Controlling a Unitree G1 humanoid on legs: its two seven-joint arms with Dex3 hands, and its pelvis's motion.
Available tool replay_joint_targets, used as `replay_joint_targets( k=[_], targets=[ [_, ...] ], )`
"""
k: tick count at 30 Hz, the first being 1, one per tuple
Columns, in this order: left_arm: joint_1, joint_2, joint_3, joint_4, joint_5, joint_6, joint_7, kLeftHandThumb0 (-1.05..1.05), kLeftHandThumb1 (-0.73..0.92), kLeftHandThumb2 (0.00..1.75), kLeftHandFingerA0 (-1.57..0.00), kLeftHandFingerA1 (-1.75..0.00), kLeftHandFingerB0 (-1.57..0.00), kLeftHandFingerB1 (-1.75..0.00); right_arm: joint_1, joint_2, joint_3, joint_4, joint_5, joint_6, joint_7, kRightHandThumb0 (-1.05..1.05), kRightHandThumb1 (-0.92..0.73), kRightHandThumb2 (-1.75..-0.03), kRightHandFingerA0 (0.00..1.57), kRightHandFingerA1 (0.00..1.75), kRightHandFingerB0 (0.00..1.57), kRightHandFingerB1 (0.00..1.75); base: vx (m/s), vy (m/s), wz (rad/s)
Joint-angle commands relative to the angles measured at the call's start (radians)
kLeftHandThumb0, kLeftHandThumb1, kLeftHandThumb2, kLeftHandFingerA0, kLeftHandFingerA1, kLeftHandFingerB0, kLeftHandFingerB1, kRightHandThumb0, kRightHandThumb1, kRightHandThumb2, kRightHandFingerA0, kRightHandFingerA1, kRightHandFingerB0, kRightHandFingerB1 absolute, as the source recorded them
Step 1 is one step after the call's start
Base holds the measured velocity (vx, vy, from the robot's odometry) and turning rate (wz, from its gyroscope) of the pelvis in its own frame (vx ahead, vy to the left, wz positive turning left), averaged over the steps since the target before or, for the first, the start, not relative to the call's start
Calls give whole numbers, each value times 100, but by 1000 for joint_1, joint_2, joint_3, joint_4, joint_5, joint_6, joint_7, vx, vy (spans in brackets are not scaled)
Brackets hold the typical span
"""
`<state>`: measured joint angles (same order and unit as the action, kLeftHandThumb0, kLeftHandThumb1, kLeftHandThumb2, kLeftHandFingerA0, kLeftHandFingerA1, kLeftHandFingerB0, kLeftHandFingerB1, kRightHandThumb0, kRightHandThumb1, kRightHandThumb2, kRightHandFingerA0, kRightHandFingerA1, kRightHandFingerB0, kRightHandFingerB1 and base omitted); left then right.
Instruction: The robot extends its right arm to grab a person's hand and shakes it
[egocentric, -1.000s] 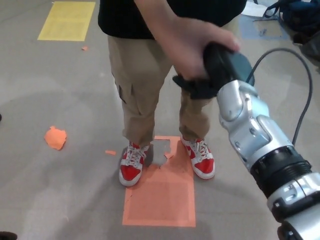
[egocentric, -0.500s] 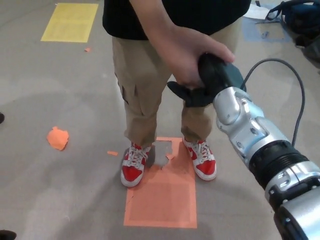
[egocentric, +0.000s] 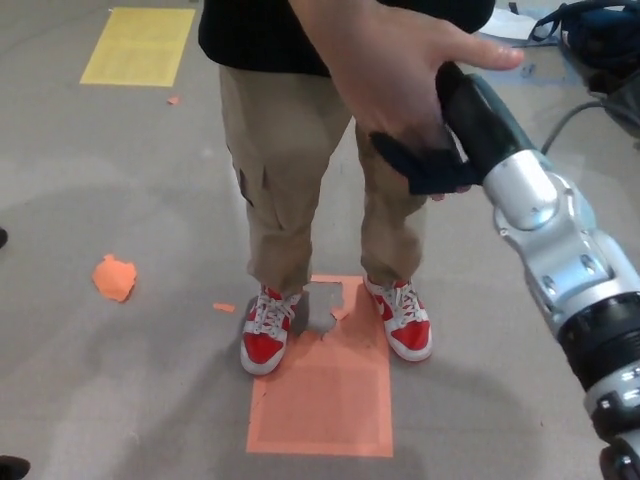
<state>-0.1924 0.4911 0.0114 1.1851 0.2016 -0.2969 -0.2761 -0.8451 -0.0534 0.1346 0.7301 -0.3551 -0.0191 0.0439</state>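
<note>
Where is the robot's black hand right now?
In the head view, upper right: the right hand is clasped with the person's hand, in front of their khaki trousers.

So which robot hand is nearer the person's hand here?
The right. The right hand is clasped with the person's hand, its black fingers lying against the palm side. The left hand is out of view, so it cannot be placed.

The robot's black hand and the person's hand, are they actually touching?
Touching. The head view shows the right hand pressed into the palm of the person's hand, its black fingers lying against it with no gap.
</note>
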Motion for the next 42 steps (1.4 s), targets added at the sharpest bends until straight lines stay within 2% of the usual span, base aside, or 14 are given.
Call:
replay_joint_targets(
  k=[1,4,5,16,17,18,20,21,24,26,27,36,37,42],
  targets=[
    [16,30,-8,2,-1,-13,-3,-48,87,66,-39,-38,-29,-33,73,-59,-52,-5,95,-3,86,-94,-61,-96,0,3,0,0,0,0,0],
    [15,26,-8,3,-6,-15,-4,-48,87,66,-39,-39,-29,-33,91,-94,-46,9,74,13,91,-91,-58,-92,0,0,0,0,0,0,0],
    [16,25,-4,5,-11,-15,-5,-46,68,101,-34,-55,-17,-46,106,-110,-40,13,66,22,95,-95,-62,-97,0,2,0,0,0,0,0],
    [30,19,-17,1,-5,-8,3,-49,86,65,-40,-39,-30,-33,280,-216,-59,170,103,-58,138,-96,-63,-99,0,7,0,0,0,0,0],
    [31,18,-22,5,-2,-11,4,-47,68,102,-34,-55,-17,-45,289,-223,-58,197,102,-43,145,-97,-62,-100,0,5,0,0,0,0,0],
    [32,16,-24,8,-4,-10,-2,-49,87,65,-37,-38,-29,-33,296,-228,-62,223,109,-36,159,-95,-63,-98,0,5,0,0,0,0,0],
    [41,11,-23,8,-13,-10,-11,-49,70,101,-33,-54,-18,-45,319,-236,-76,269,130,-41,190,-93,-63,-96,0,5,0,0,0,0,0],
    [46,9,-24,7,-13,-15,-12,-47,87,66,-37,-38,-29,-33,332,-240,-82,289,138,-44,201,-92,-64,-95,0,6,0,0,0,0,0],
    [61,9,-39,2,-3,-22,-9,-49,87,65,-39,-39,-29,-33,372,-248,-90,366,138,-38,210,-92,-66,-96,0,5,0,0,0,0,0],
    [70,6,-45,3,-1,-26,-6,-47,69,102,-35,-55,-18,-46,389,-252,-88,401,136,-42,217,-91,-68,-97,0,5,0,0,0,0,0],
    [73,4,-46,4,-5,-21,-12,-50,87,65,-37,-39,-28,-33,398,-255,-82,427,129,-41,220,-84,-67,-93,0,12,0,7,0,0,0],
    [92,-12,-41,-9,-24,-3,0,-53,87,66,-29,-36,-23,-31,474,-224,-2,579,74,-4,232,-79,-85,-113,0,13,1,17,0,0,0],
    [90,-10,-44,-8,-22,0,-3,-29,61,112,-8,-50,-7,-49,479,-224,11,591,65,-1,246,-80,-86,-116,0,13,0,16,0,0,0],
    [67,-26,-56,-8,-11,8,7,-29,61,111,-8,-50,-7,-49,471,-258,40,623,50,81,280,-88,-85,-118,0,14,0,11,0,0,0]
  ],
)
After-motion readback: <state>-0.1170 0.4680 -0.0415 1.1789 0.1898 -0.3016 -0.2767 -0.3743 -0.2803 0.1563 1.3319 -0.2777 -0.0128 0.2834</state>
